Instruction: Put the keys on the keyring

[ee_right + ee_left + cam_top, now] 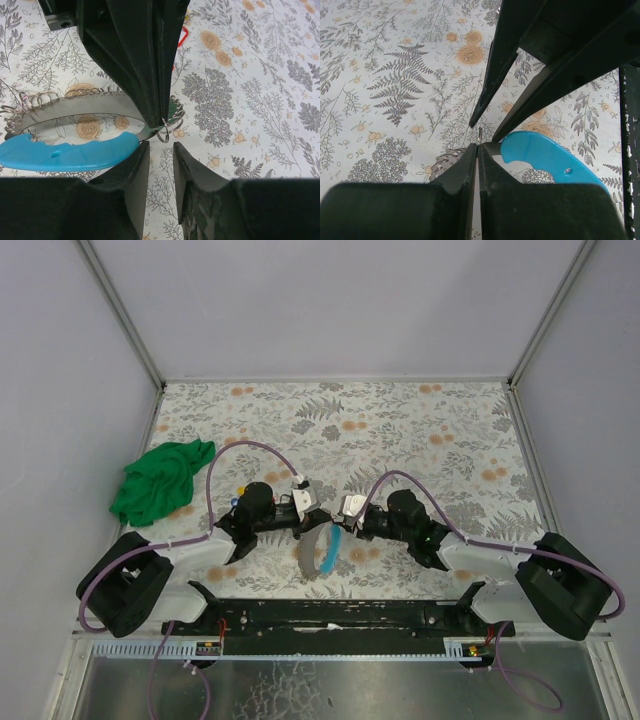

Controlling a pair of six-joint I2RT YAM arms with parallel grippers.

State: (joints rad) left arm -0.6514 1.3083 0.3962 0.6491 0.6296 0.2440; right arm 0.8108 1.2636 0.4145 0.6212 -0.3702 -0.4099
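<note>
Right wrist view puts the keyring (pixel 75 112) in the air above the flower-patterned table (pixel 260 100), just ahead and to the left of the right gripper (pixel 161 156). Its grey metal band curves over the top and its light-blue arc (pixel 65 152) runs along the near side. A row of small wire rings (pixel 27 102) is threaded on the far left of the band. The right gripper's jaws stand parted with only bare table between them, and its fingertips (pixel 137 160) stop just short of the spot where blue meets grey, touching nothing. From the opposite side the left gripper (pixel 159 122) comes down with its fingers pressed together, pinching the keyring at that same junction, where one small wire loop (pixel 167 132) sticks out beside its tips. The left wrist view agrees: its two pads meet with no gap, the blue arc lies just to their right and the grey band to their left. From above, the keyring sits between the two arms near the table's front edge, a green cloth (pixel 160 480) lies well off to the left, and tiny coloured specks that may be keys (pixel 238 488) sit by the left arm, too small to make out.
</note>
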